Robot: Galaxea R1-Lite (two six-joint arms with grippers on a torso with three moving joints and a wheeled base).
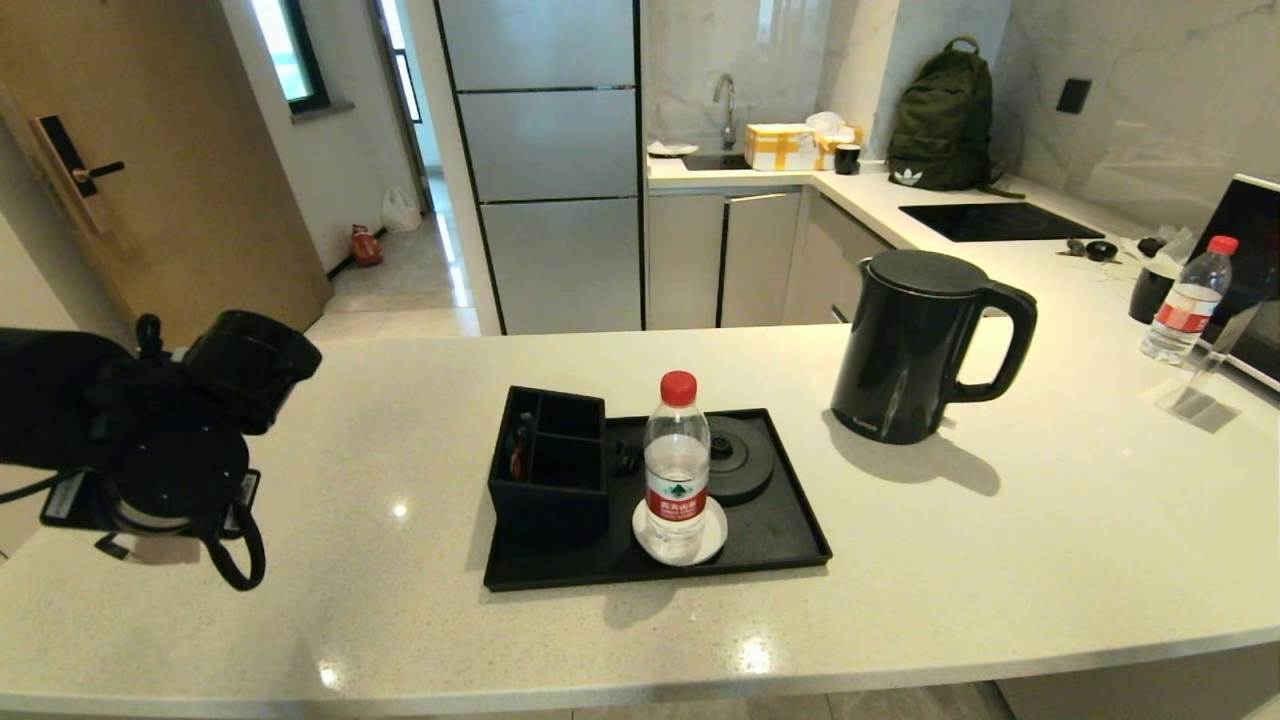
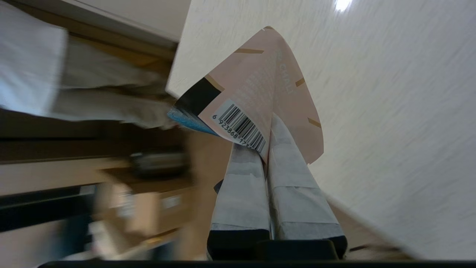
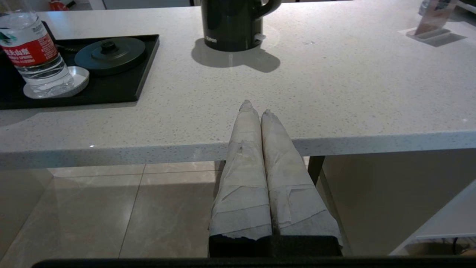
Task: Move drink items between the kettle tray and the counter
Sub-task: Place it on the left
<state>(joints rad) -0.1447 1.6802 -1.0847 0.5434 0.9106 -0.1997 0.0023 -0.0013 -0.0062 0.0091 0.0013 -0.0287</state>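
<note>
The black kettle (image 1: 920, 345) stands on the pale counter (image 1: 1000, 560), to the right of the black kettle tray (image 1: 770, 530) and off its round base (image 1: 742, 460). My left gripper (image 2: 260, 137) is shut on the pinkish-beige sachet (image 2: 267, 85), held in the air at the counter's left end. In the head view the left arm (image 1: 170, 450) hides the fingers, and only a corner of the sachet (image 1: 160, 550) peeks out below. My right gripper (image 3: 256, 108) is shut and empty, low at the counter's front edge, facing the kettle (image 3: 230, 22) and the tray (image 3: 122, 85).
On the tray stand a black divided box (image 1: 548, 470) and a red-capped water bottle (image 1: 677, 465) on a white coaster (image 1: 712, 535). Another bottle (image 1: 1185, 300), a dark cup (image 1: 1150, 290) and a clear stand (image 1: 1195, 395) sit at the far right.
</note>
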